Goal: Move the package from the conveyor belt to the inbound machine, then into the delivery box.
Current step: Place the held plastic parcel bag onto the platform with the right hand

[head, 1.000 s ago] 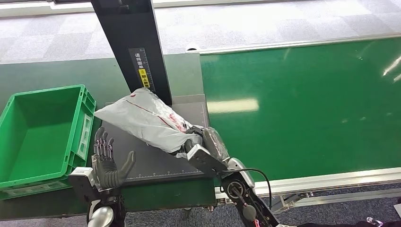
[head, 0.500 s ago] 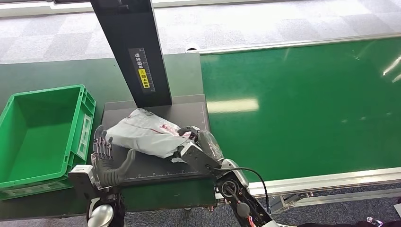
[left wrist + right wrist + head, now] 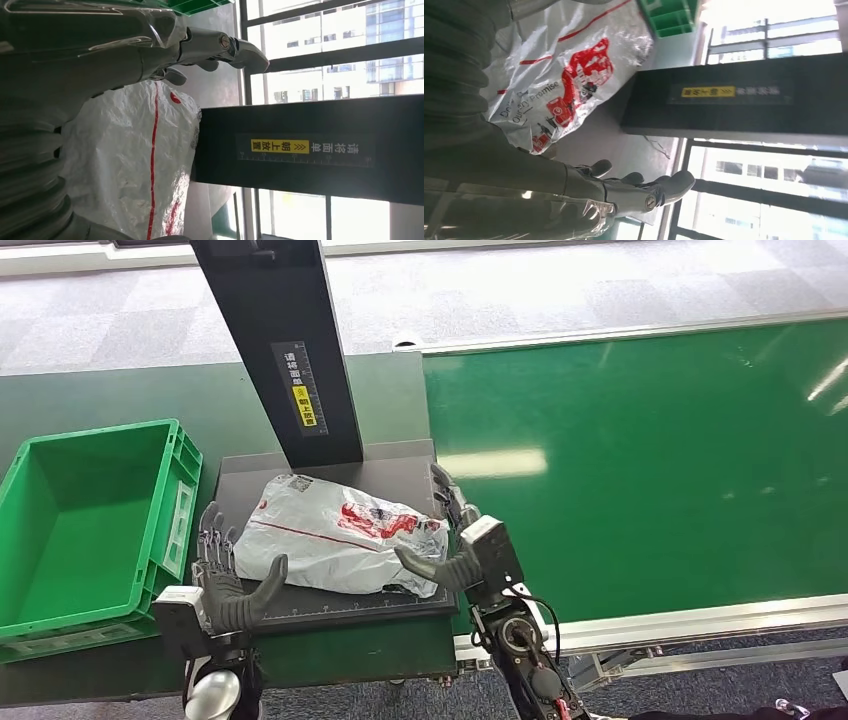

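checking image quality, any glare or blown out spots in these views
Head view: pale glare streaks on the green conveyor belt. Left wrist view: bright windows behind the dark scanner post, package with shiny glare spots along its edge near the post. Right wrist view: windows blown out to white, package print still readable.

The package (image 3: 340, 536), earlier held up by the right robot hand (image 3: 460, 540), now lies flat on the machine plate (image 3: 395, 472); that robot hand has let go, fingers spread
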### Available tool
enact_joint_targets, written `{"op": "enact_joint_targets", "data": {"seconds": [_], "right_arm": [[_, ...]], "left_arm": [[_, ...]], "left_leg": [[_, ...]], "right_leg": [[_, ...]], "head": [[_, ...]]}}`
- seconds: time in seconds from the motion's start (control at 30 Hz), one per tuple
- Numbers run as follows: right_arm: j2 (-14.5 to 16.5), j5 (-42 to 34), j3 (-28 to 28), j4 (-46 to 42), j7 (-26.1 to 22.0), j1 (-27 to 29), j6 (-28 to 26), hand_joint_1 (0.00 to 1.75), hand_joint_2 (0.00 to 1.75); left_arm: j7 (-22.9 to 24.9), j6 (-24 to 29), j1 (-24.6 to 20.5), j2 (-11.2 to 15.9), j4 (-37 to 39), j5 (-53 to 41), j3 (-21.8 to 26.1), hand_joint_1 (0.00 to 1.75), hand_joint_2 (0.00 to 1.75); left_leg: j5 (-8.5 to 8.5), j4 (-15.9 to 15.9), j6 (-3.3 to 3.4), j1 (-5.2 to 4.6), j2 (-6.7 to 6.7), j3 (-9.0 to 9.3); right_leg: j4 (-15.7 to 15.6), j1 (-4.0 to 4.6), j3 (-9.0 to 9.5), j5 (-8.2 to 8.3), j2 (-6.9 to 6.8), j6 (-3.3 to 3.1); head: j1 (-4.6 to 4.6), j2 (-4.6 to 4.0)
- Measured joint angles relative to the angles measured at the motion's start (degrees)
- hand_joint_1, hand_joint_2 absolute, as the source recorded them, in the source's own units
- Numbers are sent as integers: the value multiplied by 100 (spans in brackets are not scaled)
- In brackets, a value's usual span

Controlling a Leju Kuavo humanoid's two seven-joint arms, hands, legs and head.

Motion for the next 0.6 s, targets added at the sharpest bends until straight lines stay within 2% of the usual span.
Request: {"op": "enact_joint_targets", "data": {"seconds": [0.17, 0.33, 0.4, 0.53, 0.6], "right_arm": [[-44, -866, -296, -442, -118, 274, 329, 0, 175], [-58, -1404, -447, -694, -100, 404, 542, 0, 175], [-59, -1465, -465, -722, -99, 409, 569, 0, 175], [-60, -1476, -470, -729, -99, 409, 575, 0, 175], [-67, -1554, -529, -851, -140, 456, 598, 0, 175]], "left_arm": [[234, 15, -73, 19, 41, -1430, -319, 0, 175], [629, 70, -529, 37, 527, -3334, -947, 0, 175], [703, 131, -648, 37, 673, -3669, -1083, 0, 175], [721, 150, -680, 37, 718, -3747, -1118, 0, 175], [1276, 807, -1095, -5, 1439, -5064, -1474, 0, 175]], "left_leg": [[0, 0, 0, -3, -1, 0], [1, 1, 1, -4, 1, 2], [1, 1, 1, -4, 2, 2], [1, 1, 1, -4, 2, 2], [2, 1, 1, -4, 0, 3]], "right_leg": [[-1, -3, 0, 0, -1, 0], [-1, -5, 1, 2, 1, 0], [-1, -5, 1, 2, 1, 0], [-1, -5, 2, 2, 1, 0], [-1, -4, 2, 2, 0, 0]], "head": [[1, 0], [0, 0], [-1, 0], [-1, 0], [-1, 0]]}}
